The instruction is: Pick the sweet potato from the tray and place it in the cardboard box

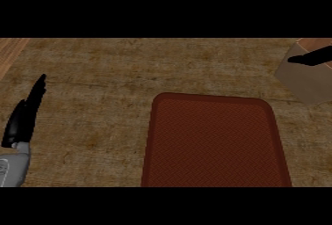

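Observation:
The reddish-brown tray (214, 140) lies in the lower middle of the counter, and nothing shows on it. At the upper right edge stands the cardboard box (304, 81), only partly in view. Part of my right hand (312, 57) shows as a black shape over the box's opening, pointing left; the rest of it is cut off by the view's edge. No sweet potato is visible anywhere. My left hand (24, 116) rests open at the left edge, fingers straight and pointing up.
The brown mottled counter (97, 70) stretches around the tray. A strip of lighter wood (9, 50) shows at the upper left corner.

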